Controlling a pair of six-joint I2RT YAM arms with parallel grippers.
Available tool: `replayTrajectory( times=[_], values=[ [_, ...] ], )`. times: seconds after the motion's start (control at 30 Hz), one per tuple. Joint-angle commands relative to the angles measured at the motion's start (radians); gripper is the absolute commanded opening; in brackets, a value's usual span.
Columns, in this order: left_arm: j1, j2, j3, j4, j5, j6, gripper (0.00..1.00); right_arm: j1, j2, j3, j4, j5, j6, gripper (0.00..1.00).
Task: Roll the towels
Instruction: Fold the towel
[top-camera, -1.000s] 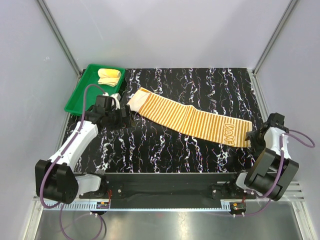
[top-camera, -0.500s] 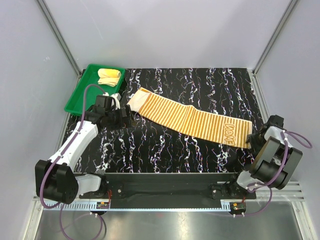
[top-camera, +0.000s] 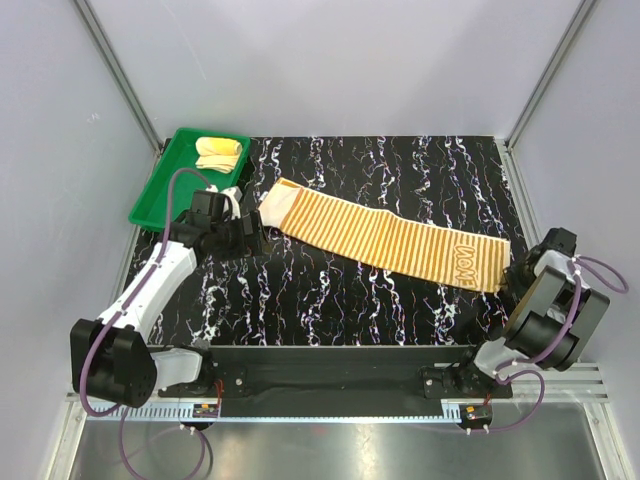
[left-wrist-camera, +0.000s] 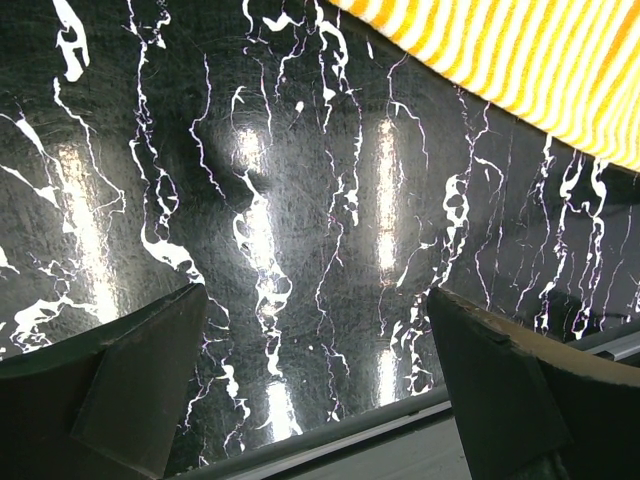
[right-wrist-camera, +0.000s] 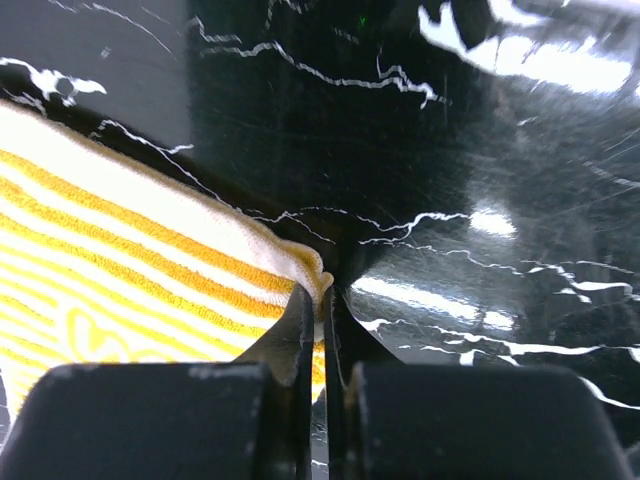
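1. The striped towel (top-camera: 385, 240) lies spread out flat on the black marbled table (top-camera: 400, 170). It runs diagonally from far left to near right.
2. The right claw (right-wrist-camera: 322, 300) sits at the towel's near-right corner, down at table level.
3. The right claw is clenched: its jaws are pressed almost together, with the tip of that towel corner pinched between them. The wrist view shows the cream edge bunched at the fingertips.
4. The rest of the striped towel stretches away to the left of the right claw. A printed motif sits close to the gripped end.
5. The left claw (left-wrist-camera: 315, 295) is released, with its jaws spread wide and only bare table between them.
6. The left claw is just beside the towel's far-left end, not touching it. In its wrist view the striped edge crosses the upper right corner, apart from both fingers.
7. The towel's far-left end has a corner turned over, showing a pale back.
8. The yellow towel (top-camera: 218, 152) lies bundled in the green tray (top-camera: 160, 185) at the table's far-left corner, well apart from both claws.
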Motion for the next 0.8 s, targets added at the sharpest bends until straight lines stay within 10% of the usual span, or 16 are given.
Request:
replayTrajectory(
  times=[0.0, 0.47, 0.77],
  values=[
    [-0.011, 0.006, 0.018, 0.019, -0.025, 0.023, 0.99, -0.022, -0.046, 0.094, -0.035, 0.073, -0.067, 0.00],
    [-0.039, 0.131, 0.070, -0.007, -0.051, 0.000, 0.99, -0.168, -0.177, 0.240, -0.121, -0.068, -0.077, 0.00],
    [-0.118, 0.210, 0.167, 0.047, -0.048, -0.107, 0.99, 0.085, -0.203, 0.420, -0.210, 0.014, -0.072, 0.00]
  ],
)
